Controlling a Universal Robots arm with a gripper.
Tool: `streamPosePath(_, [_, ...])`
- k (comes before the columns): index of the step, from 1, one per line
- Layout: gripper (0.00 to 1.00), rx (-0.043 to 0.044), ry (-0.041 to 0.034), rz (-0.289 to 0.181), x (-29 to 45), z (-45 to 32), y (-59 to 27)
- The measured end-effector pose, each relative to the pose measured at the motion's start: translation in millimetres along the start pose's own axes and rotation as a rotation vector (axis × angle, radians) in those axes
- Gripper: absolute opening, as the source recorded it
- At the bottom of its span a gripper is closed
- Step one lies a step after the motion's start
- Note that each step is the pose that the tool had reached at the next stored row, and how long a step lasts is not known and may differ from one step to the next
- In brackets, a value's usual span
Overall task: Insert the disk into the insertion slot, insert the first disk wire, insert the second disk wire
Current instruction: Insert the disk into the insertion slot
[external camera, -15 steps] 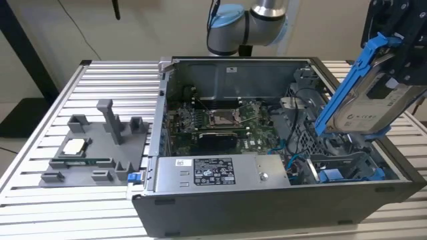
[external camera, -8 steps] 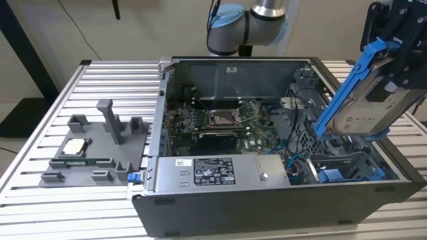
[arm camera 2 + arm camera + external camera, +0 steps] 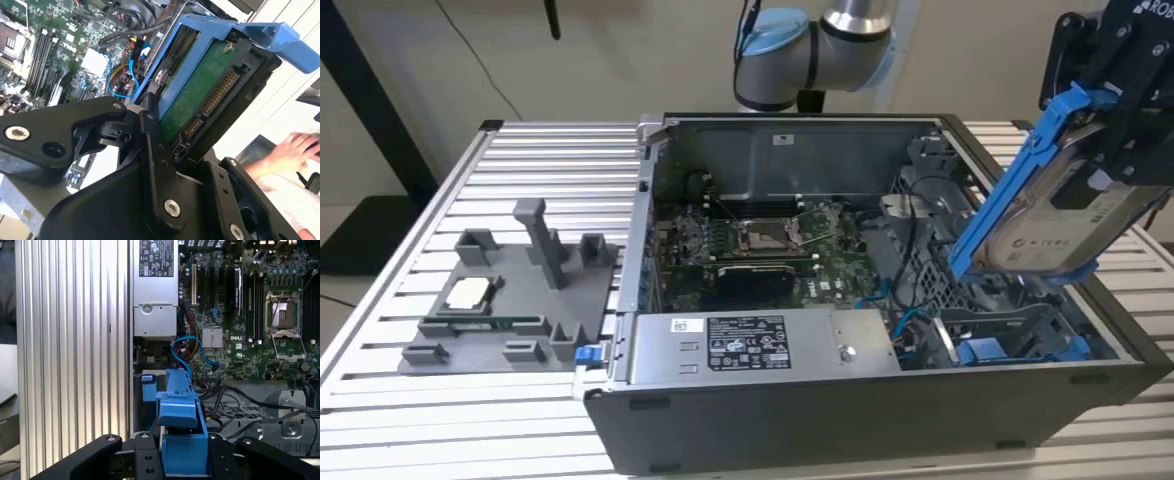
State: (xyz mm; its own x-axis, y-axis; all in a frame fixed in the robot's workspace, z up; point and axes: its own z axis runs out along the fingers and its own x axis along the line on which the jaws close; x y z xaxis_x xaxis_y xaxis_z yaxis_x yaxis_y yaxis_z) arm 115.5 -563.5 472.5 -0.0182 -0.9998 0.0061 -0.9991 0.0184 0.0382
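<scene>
A ribbed aluminium table [image 3: 400,400] of long pale slats carries an open computer case [image 3: 854,420], dark grey sheet metal, with its side panel off.

Nearest, along the case's front edge, sits the boxy silver power-supply box [image 3: 747,345] with a printed label. Beside it, in the case's near corner on the exterior view's right, lies the insertion slot [image 3: 1007,335], a shallow grey bay with glossy blue plastic rails, empty.

Above that corner hangs the disk [image 3: 1061,215], a flat silver-grey slab with a white label, framed by a bright blue caddy [image 3: 1014,170]. The black gripper [image 3: 1121,150] is clenched on it. In the second wrist view its matte fingers [image 3: 150,135] press the disk's edges, with the green circuit board and connector end facing the camera.

The disk's long axis slants steeply, and its lower end hangs above the case. The slot lies below and slightly nearer, clearly apart from the disk. I judge the disk must go straight down into the slot.

Farther in, the green motherboard [image 3: 774,240] covers the case floor, with a looping blue cable [image 3: 182,347] close to the slot.

A grey fixture plate [image 3: 507,310] with upright posts sits near the table's edge on the exterior view's left. The arm [image 3: 827,40] rises behind the case's far wall. A person's hand [image 3: 295,150] rests off to one side.
</scene>
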Motion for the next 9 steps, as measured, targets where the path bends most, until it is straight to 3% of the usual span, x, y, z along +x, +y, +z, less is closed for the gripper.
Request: streamPosePath(9, [0.33,0.0000,0.0008,0.000,0.0,0.1,-0.1])
